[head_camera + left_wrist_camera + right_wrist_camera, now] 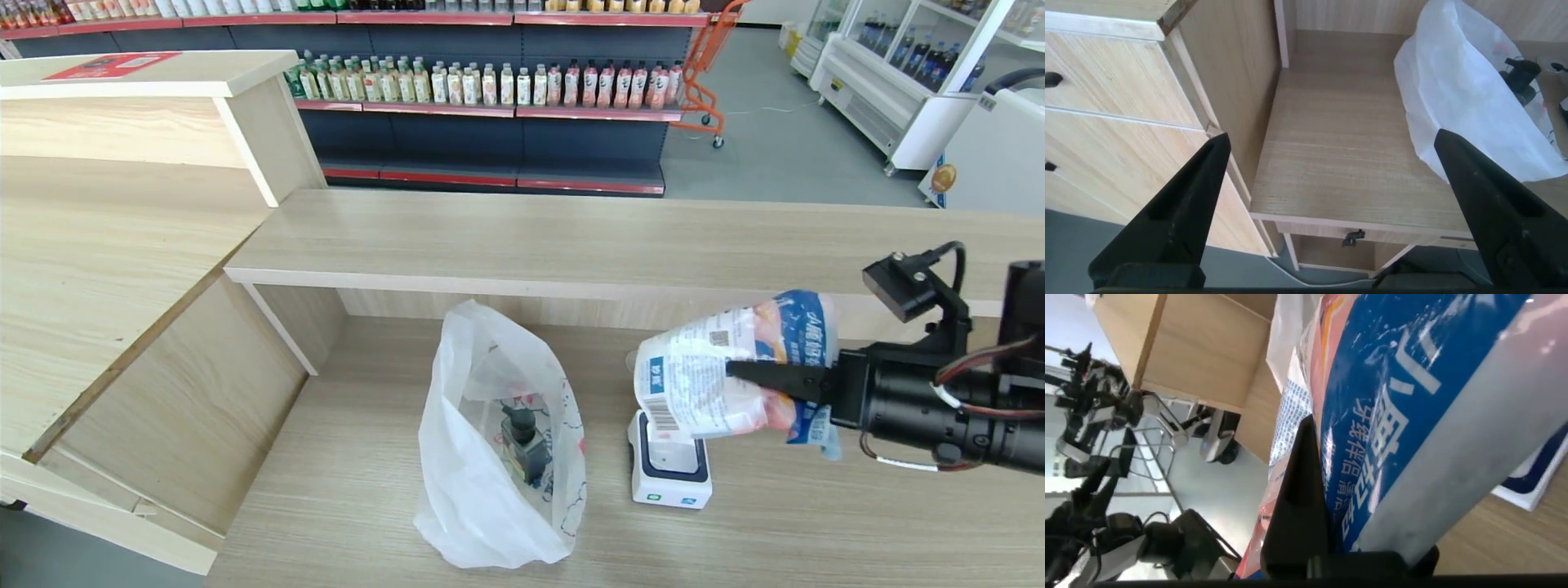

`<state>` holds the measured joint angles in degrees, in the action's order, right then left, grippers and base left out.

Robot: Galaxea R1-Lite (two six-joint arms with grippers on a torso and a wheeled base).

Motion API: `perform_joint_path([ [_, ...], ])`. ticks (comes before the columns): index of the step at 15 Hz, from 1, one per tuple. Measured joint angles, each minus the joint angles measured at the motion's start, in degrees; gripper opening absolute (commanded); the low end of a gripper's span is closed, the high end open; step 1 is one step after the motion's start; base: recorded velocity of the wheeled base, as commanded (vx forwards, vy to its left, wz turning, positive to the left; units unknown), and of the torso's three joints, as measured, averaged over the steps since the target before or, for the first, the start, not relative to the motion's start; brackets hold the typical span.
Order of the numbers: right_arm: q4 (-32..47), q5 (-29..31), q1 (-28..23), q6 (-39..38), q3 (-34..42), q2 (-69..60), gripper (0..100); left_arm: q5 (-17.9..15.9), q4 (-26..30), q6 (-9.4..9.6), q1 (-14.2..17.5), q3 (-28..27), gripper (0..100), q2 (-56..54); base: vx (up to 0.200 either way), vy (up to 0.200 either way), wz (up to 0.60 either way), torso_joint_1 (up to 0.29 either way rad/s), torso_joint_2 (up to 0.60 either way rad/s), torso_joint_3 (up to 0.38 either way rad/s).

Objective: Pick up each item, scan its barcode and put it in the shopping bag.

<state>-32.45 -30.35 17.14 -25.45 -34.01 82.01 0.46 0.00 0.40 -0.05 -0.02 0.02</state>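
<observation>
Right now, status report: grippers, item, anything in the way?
Right gripper shut on food packet, above barcode scanner. Left gripper open, empty. Shopping bag open beside scanner, path clear.

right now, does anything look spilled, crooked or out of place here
Nothing stands out. The right gripper holds the packet over the scanner, and the shopping bag stands open on the counter with one dark item inside. No spill shows.
</observation>
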Motion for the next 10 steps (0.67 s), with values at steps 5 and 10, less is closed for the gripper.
perform_joint_path([
  [5, -0.01, 10.44, 7.25, -14.58, -10.64, 12.20, 0, 0.05, 0.00, 0.02, 0.00, 0.02, 100, 0.00, 0.000, 0.000, 0.00, 0.000, 0.00, 0.000],
  [10, -0.06, 19.11, 14.06, -22.39, -17.18, 23.02, 0, 0.05, 0.00, 0.02, 0.00, 0.02, 100, 0.00, 0.000, 0.000, 0.00, 0.000, 0.00, 0.000],
])
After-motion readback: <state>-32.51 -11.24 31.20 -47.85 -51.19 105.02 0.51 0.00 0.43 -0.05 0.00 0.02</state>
